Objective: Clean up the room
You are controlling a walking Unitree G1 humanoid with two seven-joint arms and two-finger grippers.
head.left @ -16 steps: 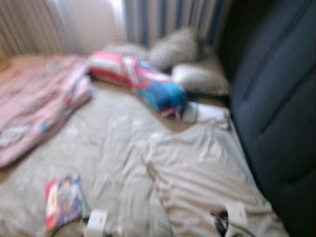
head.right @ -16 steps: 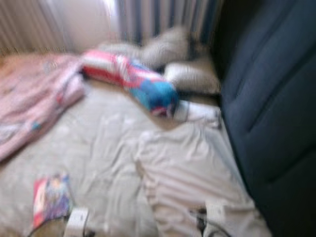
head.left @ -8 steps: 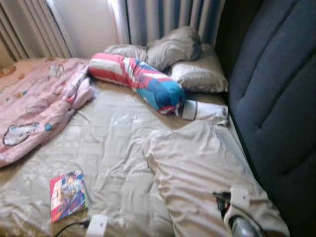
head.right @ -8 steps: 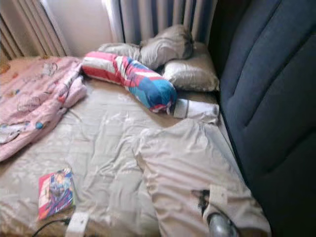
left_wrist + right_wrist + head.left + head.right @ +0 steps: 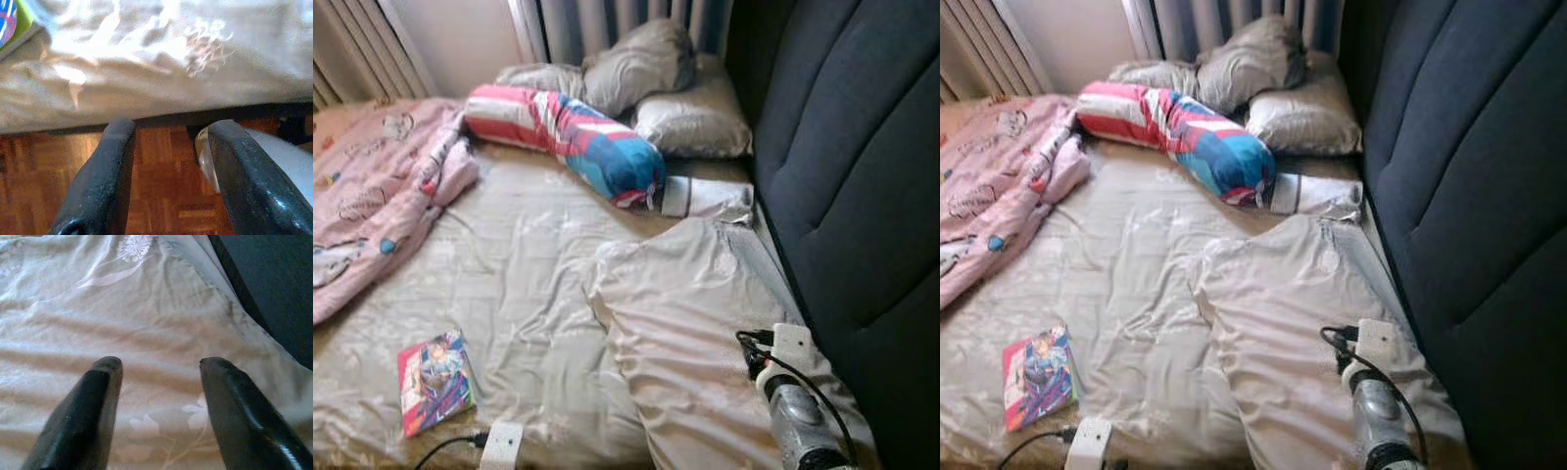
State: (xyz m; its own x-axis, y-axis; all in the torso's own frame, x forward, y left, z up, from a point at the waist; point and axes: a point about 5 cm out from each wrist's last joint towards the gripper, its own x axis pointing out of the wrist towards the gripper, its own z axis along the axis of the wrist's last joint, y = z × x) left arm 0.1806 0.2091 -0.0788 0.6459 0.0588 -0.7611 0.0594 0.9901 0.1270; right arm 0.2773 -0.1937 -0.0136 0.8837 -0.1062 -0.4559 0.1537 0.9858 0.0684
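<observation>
Bed (image 5: 529, 264) in the left eye view carries a comic book (image 5: 434, 380) at 7 o'clock and a striped bolster (image 5: 563, 137) at 12, while the left wrist view shows the left claw (image 5: 164, 132) wide over wooden floor (image 5: 161, 196), and the right wrist view the right claw (image 5: 159, 364) wide above a beige pillow (image 5: 146, 318).

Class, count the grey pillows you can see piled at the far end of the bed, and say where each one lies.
3. One grey pillow sits on top, one lies beside the dark headboard, and one lies flatter behind the striped bolster. More may be hidden underneath.
</observation>
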